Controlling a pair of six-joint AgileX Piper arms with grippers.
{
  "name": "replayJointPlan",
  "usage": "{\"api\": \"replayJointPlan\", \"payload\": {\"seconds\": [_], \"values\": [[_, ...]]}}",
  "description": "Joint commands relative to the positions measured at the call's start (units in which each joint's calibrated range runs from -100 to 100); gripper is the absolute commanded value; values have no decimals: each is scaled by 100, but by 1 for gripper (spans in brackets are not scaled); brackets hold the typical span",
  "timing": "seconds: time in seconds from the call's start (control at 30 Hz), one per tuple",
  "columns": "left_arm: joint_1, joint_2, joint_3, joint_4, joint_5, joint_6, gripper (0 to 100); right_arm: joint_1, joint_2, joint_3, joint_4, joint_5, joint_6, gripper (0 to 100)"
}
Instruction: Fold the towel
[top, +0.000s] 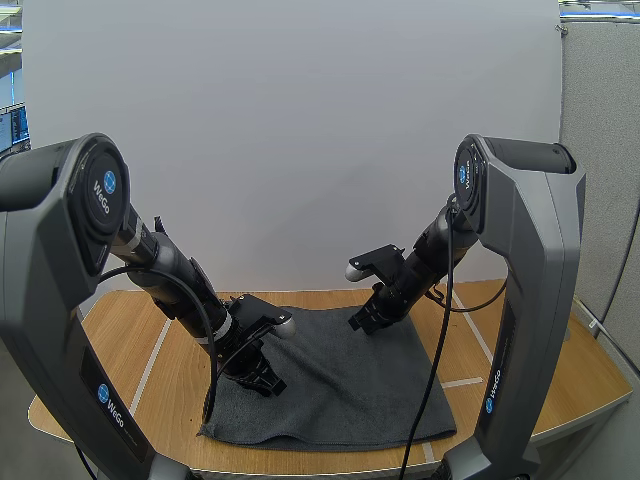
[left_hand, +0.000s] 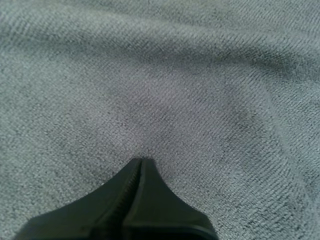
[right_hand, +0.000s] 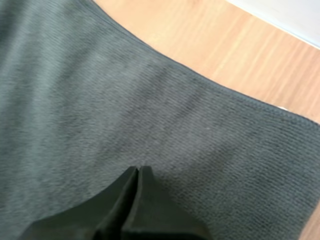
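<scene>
dark grey towel (top: 345, 385) lies flat and unfolded on the wooden desk (top: 125, 345). left pincer (left_hand: 141, 165) clenched on nothing, tip low over the towel's left part. right pincer (right_hand: 137, 172) clenched empty too, near the far edge. fold looks not begun; next: open both, pinch edge corners.

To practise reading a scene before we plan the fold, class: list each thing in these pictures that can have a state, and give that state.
towel: spread flat on the table, no fold made yet.
left end effector: shut, holding nothing, tips close over the towel's left part.
right end effector: shut, holding nothing, over the towel near its far edge.
</scene>
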Motion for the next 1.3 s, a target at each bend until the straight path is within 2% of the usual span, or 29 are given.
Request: {"api": "replayJointPlan", "payload": {"seconds": [0.0,0.3,0.5,0.73,0.8,1.0,1.07,1.27], "values": [[-17,49,266,440,-198,-136,0,2,221,-32,-14,-607,-108,0],[-17,49,266,630,-314,-324,0,2,405,-32,-14,-1002,-177,0],[-17,49,326,1244,-339,-712,0,-48,405,-32,-129,-1569,-190,0],[-9,49,840,1867,-1106,-919,0,-182,405,-32,-142,-1947,-227,0],[73,49,873,2007,-1141,-980,0,-197,405,-32,-142,-1947,-228,0],[461,49,873,2116,-1141,-881,0,-194,405,-32,-142,-1949,-228,0],[508,49,873,2043,-1195,-785,0,-194,383,-32,-36,-1734,-228,0],[508,34,873,1447,-1036,-467,0,-194,168,-195,140,-1301,-213,0]]}}
